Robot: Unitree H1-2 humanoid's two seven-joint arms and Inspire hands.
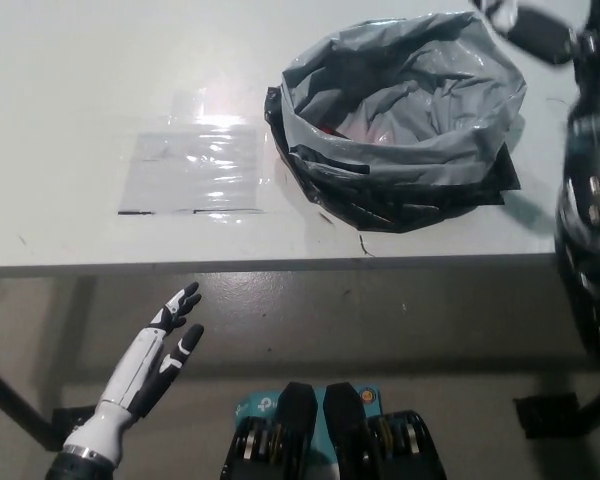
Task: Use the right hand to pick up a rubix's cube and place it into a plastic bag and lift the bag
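White tabletop (80,90) fills the upper part of the head view. On its right side sits the grey plastic bag (420,150), mouth gaping upward, its long axis running left to right. A red patch deep inside at the left is the rubix's cube (330,128), mostly hidden. The right hand (540,30) is raised high above the table, to the right of the bag; it is open. A flat clear sheet (192,170) lies left of the bag. The left hand (165,352) rests below the table edge, fingers spread, empty.

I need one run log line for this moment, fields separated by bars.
bag: grey plastic bag open on table | cube: red patch inside | right robot hand: open, raised high to the right of bag | left robot hand: open, below table edge
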